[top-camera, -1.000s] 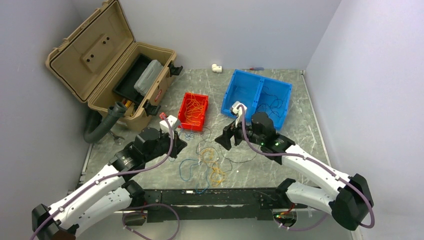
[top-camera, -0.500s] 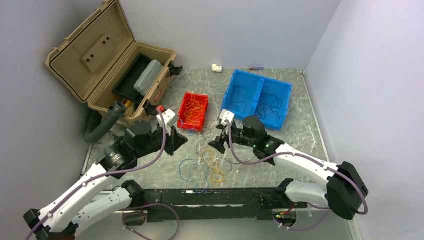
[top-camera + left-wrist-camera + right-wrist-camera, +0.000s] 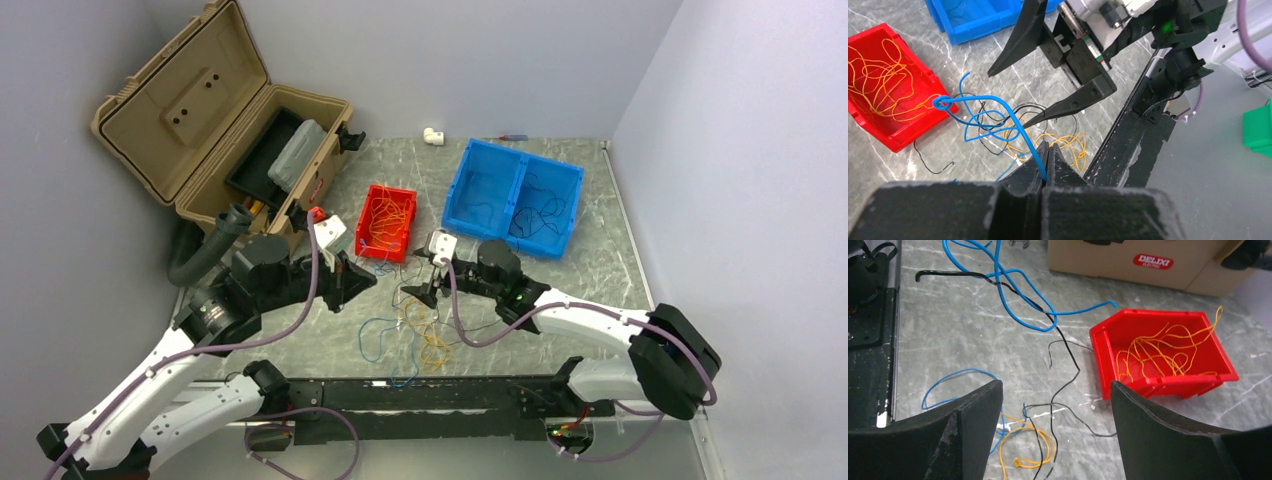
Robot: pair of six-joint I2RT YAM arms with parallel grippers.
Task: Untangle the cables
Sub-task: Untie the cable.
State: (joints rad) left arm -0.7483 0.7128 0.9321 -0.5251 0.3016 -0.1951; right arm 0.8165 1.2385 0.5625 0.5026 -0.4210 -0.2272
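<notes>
The cables [image 3: 420, 325] lie as a loose tangle of blue, black and yellow-orange strands on the marble table between the two arms. My left gripper [image 3: 1046, 150] is shut on a blue cable [image 3: 998, 102], which rises from the tangle in a knotted loop. My right gripper [image 3: 1055, 384] is open, low over a black cable [image 3: 1068, 375] and a yellow-orange loop [image 3: 1033, 440], with nothing pinched between its fingers. In the top view the left gripper [image 3: 362, 284] and right gripper [image 3: 418, 292] face each other across the tangle. The lifted blue cable [image 3: 1013, 280] hangs ahead of the right gripper.
A red bin [image 3: 375, 250] holding yellow-orange wires stands just behind the tangle. A blue two-part bin [image 3: 515, 160] with dark wires sits at the back right. An open tan toolbox [image 3: 200, 120] fills the back left. A white fitting [image 3: 432, 135] lies by the far wall.
My right arm has swung left, bringing its open gripper over the tangle. My left arm has risen, still shut on the blue cable.
</notes>
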